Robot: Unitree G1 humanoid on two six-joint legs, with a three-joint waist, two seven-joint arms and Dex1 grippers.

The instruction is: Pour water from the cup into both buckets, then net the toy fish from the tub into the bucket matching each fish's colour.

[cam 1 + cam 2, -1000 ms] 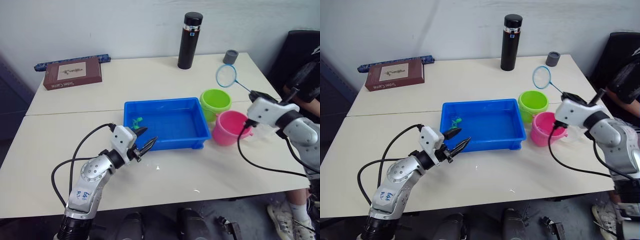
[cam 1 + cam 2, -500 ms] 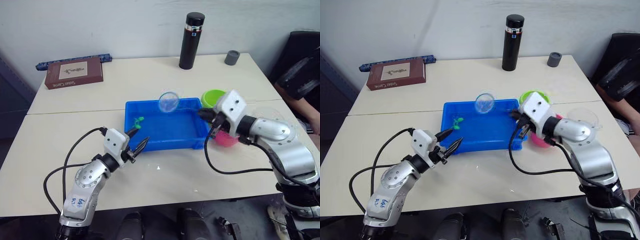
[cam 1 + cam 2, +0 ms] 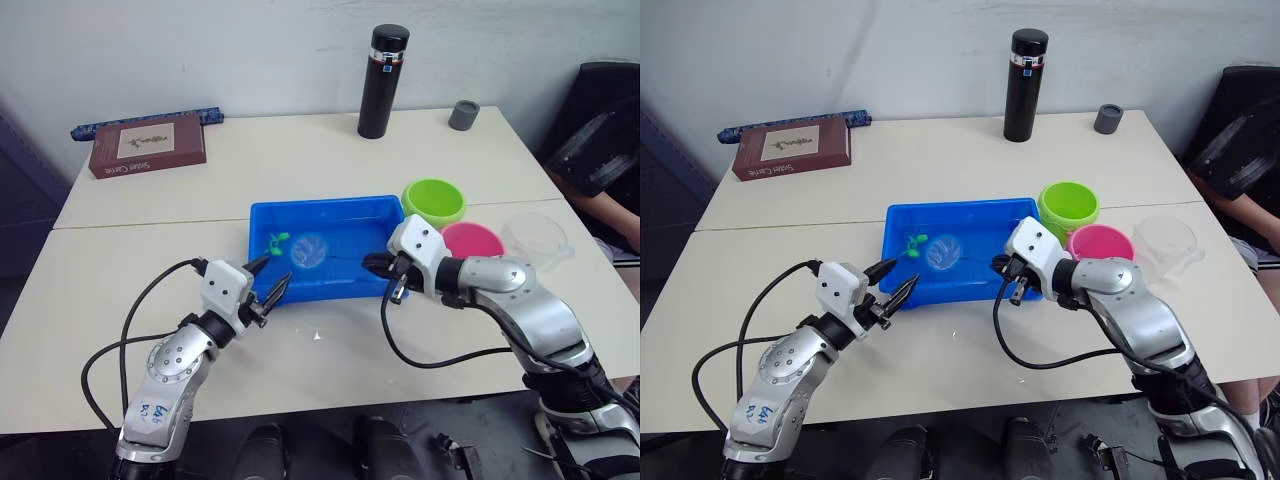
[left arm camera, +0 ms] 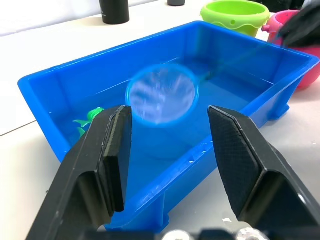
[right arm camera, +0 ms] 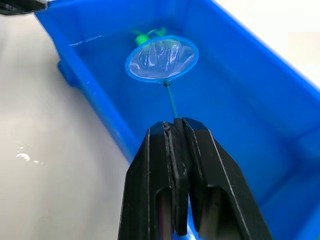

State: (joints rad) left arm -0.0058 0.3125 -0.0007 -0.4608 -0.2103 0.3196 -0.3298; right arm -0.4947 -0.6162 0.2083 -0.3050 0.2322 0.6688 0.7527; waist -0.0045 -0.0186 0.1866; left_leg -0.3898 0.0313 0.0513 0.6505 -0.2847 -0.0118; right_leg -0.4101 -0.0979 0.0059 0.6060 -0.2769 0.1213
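The blue tub [image 3: 328, 206] sits mid-table with water in it. My right gripper [image 3: 374, 266] is shut on the thin handle of a small blue net [image 3: 309, 250], whose hoop lies low inside the tub, just right of a green toy fish [image 3: 277, 241]. From the right wrist, the net [image 5: 161, 57] is in front of the green fish [image 5: 145, 36]. My left gripper [image 3: 272, 274] stands open at the tub's near-left edge, holding nothing. The lime green bucket [image 3: 433, 200] and the pink bucket [image 3: 473, 240] stand right of the tub. The clear cup [image 3: 537, 235] is to the right of them.
A tall black flask [image 3: 385, 68] and a small grey cup [image 3: 461, 114] stand at the back of the table. A brown book [image 3: 147, 145] lies at the back left. A person [image 3: 600, 150] sits at the table's right end.
My right gripper has swung the net from above the buckets leftward and lowered its hoop into the tub beside the green fish. The left gripper has edged back slightly, still open.
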